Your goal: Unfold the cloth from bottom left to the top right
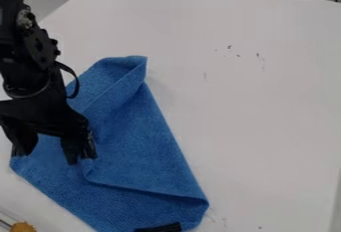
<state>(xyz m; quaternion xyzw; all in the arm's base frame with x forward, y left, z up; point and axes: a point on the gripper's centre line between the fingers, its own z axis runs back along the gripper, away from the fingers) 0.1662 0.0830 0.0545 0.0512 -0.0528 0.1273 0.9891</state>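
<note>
Gripper (52, 152) hangs with its fingers spread apart over the left part of the blue cloth (146, 146), which lies folded on the white table (266, 101). Grabbing seems the step now: pinch the top flap (143, 164), then pull it to the top right.

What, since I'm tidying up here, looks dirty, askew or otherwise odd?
Small dark marks speckle the white table, perhaps scuffs or dirt. The blue cloth lies unevenly folded, which fits a cloth awaiting unfolding.
</note>
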